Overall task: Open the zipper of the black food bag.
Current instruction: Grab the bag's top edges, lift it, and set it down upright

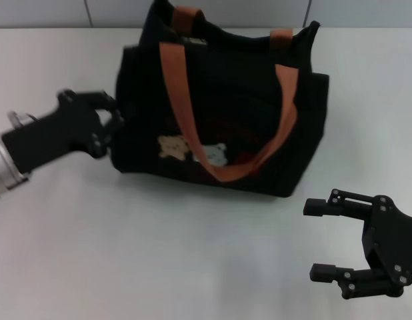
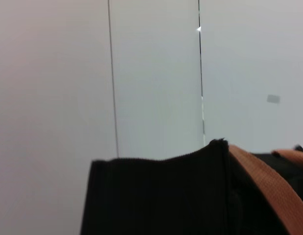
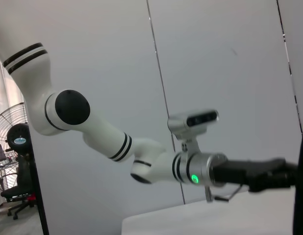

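The black food bag (image 1: 246, 100) stands on the white table, with orange-brown strap handles (image 1: 179, 100) hanging down its front over small bear patches (image 1: 193, 150). My left gripper (image 1: 117, 120) is at the bag's left side, its fingertips closed together on the side edge. The left wrist view shows that black edge (image 2: 156, 196) and one strap (image 2: 269, 181) up close. My right gripper (image 1: 314, 240) hovers open over the table in front of the bag's right corner, apart from it. I cannot make out the zipper along the bag's dark top.
The white table (image 1: 159, 253) extends in front of the bag and to both sides. A grey panelled wall (image 1: 226, 10) runs close behind the bag. In the right wrist view the left arm (image 3: 156, 164) reaches across to the bag's edge (image 3: 302, 196).
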`<state>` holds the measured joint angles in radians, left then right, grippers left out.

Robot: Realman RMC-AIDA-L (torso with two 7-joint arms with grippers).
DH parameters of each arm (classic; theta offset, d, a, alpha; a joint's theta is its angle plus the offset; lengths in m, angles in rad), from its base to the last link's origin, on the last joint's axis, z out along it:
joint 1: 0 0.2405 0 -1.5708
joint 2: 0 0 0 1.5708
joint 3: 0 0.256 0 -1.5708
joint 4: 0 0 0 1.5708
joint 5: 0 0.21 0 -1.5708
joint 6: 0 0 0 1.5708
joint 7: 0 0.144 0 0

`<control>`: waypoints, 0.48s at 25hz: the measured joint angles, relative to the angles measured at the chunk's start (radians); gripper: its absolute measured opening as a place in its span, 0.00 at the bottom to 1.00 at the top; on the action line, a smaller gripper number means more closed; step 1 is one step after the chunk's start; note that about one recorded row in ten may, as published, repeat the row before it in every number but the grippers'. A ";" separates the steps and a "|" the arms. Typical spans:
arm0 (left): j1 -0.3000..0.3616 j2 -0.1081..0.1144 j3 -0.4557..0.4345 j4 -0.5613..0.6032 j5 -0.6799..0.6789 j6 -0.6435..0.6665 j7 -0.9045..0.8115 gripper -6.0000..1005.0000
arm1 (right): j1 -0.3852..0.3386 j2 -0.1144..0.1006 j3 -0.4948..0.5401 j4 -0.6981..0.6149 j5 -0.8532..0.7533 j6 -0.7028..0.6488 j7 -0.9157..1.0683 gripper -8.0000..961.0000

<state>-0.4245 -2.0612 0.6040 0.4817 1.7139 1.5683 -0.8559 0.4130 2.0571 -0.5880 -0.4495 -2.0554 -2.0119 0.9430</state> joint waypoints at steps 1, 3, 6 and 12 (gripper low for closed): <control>0.000 0.000 0.000 0.000 0.000 0.000 0.000 0.11 | 0.000 0.000 0.000 0.000 0.000 0.000 0.000 0.87; 0.001 0.004 -0.011 0.050 0.000 0.017 -0.025 0.11 | -0.001 0.000 0.001 0.000 0.000 0.001 -0.001 0.87; -0.002 0.012 -0.014 0.134 0.000 0.039 -0.063 0.11 | -0.001 0.001 0.010 0.000 0.000 0.001 0.000 0.87; -0.011 0.033 -0.006 0.329 0.000 0.055 -0.146 0.11 | 0.001 0.004 0.026 0.000 0.001 0.001 0.000 0.87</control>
<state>-0.4353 -2.0278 0.5977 0.8110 1.7141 1.6236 -1.0020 0.4145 2.0607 -0.5618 -0.4495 -2.0546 -2.0110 0.9427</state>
